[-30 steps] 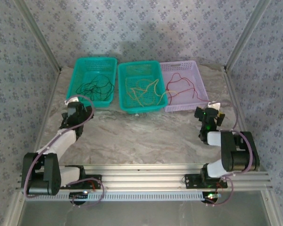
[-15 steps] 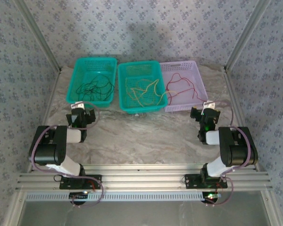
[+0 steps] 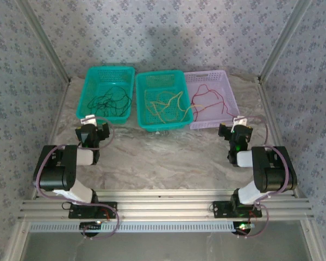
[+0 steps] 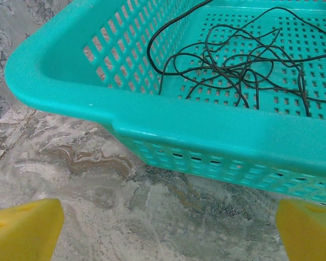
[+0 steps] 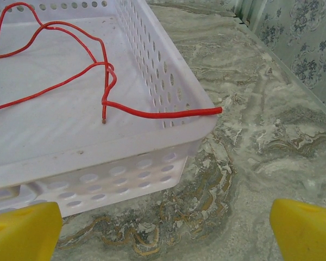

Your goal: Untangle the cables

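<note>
The left arm's elbow has swung forward. Both jaws stand wide apart, empty, over the desk (image 3: 163,157). Black cable (image 3: 110,100), yellow cable (image 3: 164,107) and red cable (image 3: 209,100) lie in baskets (image 3: 111,68) at upper centre.

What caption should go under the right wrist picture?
A red cable rests in a pale basket, one end sticking out past its corner.

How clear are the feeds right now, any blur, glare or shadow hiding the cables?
Top external: evenly lit but soft, the yellow cable faint against its teal basket. Left wrist: the black cable sharp, no glare. Right wrist: the red cable crisp on the pale basket, no shadow over it.
</note>
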You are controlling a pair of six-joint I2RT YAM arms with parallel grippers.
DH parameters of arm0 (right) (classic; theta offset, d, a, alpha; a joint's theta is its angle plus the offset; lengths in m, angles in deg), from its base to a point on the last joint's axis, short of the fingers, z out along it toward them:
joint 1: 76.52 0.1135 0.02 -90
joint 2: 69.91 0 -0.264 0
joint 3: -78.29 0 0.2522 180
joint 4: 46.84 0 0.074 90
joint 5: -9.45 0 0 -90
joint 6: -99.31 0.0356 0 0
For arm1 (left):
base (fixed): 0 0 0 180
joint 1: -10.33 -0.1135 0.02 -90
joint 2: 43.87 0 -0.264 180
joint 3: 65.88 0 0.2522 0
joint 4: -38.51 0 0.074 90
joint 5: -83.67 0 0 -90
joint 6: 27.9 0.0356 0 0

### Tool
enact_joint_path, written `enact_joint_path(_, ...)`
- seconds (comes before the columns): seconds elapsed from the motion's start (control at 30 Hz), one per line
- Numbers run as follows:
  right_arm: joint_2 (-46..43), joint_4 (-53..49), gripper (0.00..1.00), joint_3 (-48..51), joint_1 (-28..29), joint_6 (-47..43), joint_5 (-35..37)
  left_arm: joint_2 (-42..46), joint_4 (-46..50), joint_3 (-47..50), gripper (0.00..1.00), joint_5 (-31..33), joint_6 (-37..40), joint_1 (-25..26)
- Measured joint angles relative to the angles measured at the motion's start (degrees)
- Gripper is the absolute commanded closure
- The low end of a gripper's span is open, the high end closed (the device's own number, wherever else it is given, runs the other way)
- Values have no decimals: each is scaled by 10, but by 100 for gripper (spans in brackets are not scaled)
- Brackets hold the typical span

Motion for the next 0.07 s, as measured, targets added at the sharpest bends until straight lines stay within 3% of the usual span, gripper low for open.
enact_joint_path(0.07, 0, 0, 0, 0, 0, 0, 0, 0, 0, 0, 0, -5, 0, -3)
